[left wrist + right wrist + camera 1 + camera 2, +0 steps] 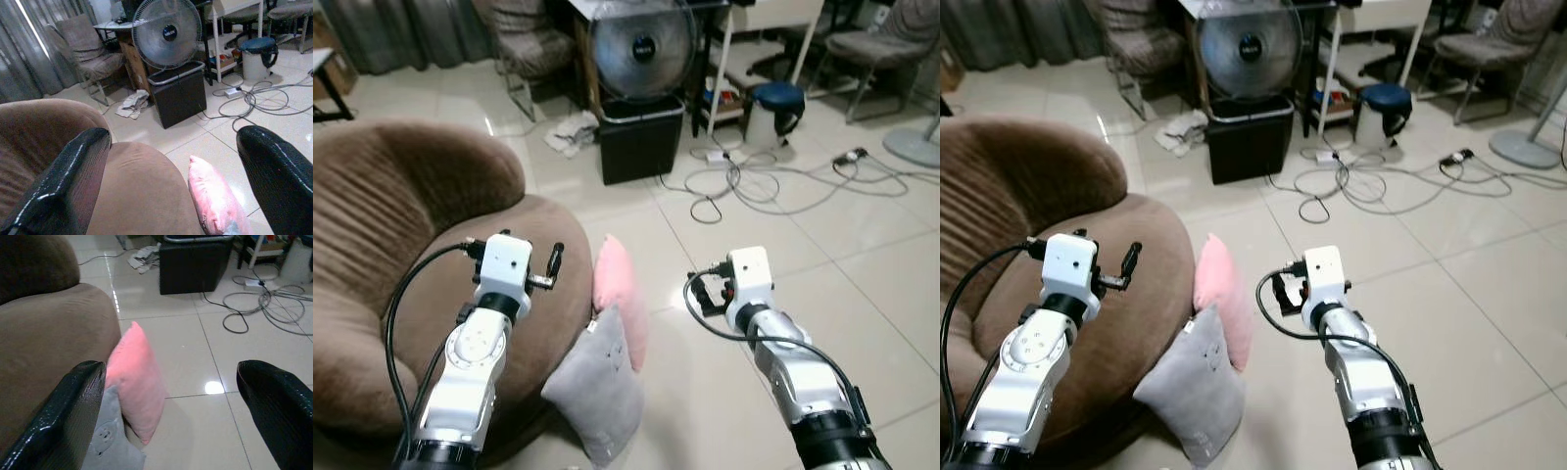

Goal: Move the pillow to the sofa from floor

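Observation:
A pink pillow (pixel 615 289) stands on edge on the tiled floor, leaning against the front of the brown sofa (pixel 401 225). A grey pillow (pixel 599 384) leans against the sofa just in front of it, touching the pink one. My left gripper (pixel 551 269) is held above the sofa seat, left of the pink pillow, open with nothing between its fingers (pixel 63 181). To the right of the pillows and above the floor, my right gripper (pixel 705 292) is open too. Between its fingers (pixel 68 416) the pink pillow (pixel 137 382) lies ahead.
A fan (pixel 641 47) stands on a black box (pixel 641 137) beyond the pillows. Loose cables (pixel 754 181) and a power strip trail across the floor to the right. A white bin with a blue lid (pixel 773 110), chairs and a crumpled cloth (pixel 570 132) are further back.

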`<state>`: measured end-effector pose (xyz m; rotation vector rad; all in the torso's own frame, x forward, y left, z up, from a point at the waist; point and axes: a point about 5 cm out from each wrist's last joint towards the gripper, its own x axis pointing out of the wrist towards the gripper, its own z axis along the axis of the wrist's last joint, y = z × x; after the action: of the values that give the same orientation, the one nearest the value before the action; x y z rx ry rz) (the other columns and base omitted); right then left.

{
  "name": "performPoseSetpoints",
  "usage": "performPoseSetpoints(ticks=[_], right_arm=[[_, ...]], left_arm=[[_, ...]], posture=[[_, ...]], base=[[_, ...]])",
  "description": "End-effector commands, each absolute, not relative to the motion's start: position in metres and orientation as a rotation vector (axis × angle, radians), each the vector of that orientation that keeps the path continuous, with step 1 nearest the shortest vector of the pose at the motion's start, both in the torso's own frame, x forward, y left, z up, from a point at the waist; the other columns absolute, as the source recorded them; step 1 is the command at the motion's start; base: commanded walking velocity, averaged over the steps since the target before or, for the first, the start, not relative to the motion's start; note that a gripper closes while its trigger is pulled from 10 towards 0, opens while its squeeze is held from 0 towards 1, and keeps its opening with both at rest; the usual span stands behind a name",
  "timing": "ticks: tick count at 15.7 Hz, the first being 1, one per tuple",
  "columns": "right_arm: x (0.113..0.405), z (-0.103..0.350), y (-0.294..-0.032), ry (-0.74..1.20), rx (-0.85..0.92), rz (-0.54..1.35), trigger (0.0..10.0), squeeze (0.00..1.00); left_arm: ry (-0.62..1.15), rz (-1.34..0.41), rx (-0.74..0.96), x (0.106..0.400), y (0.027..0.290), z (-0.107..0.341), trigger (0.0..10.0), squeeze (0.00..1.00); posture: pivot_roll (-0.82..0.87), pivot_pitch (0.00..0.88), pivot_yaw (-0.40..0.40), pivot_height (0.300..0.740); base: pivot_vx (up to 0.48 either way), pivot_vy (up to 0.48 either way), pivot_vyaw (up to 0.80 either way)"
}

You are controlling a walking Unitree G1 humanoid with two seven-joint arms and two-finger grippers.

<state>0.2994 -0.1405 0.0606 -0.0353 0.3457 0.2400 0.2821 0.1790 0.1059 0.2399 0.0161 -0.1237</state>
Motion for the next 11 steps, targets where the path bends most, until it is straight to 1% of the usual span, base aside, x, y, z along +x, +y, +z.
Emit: performPoseSetpoints(ticks=[1, 5, 6, 11], right_arm=[[0.2998, 0.0610, -0.1391, 0.340, -0.029, 0.240, 10.0, 0.00], [0.3001, 0.0606, -0.1399, 0.344, -0.021, 0.234, 10.0, 0.00], [0.3000, 0.0600, -0.1402, 0.347, -0.017, 0.230, 10.0, 0.00], [0.2997, 0.0594, -0.1412, 0.351, -0.020, 0.225, 10.0, 0.00]], left_arm=[[0.024, -0.119, 0.251, 0.2822, 0.1813, 0.1049, 10.0, 0.00], [0.024, -0.120, 0.248, 0.2833, 0.1803, 0.1050, 10.0, 0.00], [0.025, -0.123, 0.246, 0.2835, 0.1798, 0.1048, 10.0, 0.00], [0.026, -0.127, 0.237, 0.2837, 0.1789, 0.1040, 10.0, 0.00]], posture=[[0.06, 0.000, 0.039, 0.740], [0.06, 0.000, 0.039, 0.740], [0.06, 0.000, 0.039, 0.726], [0.05, 0.000, 0.037, 0.686]], base=[[0.000, 0.000, 0.00], [0.000, 0.000, 0.00], [0.000, 0.000, 0.00], [0.000, 0.000, 0.00]])
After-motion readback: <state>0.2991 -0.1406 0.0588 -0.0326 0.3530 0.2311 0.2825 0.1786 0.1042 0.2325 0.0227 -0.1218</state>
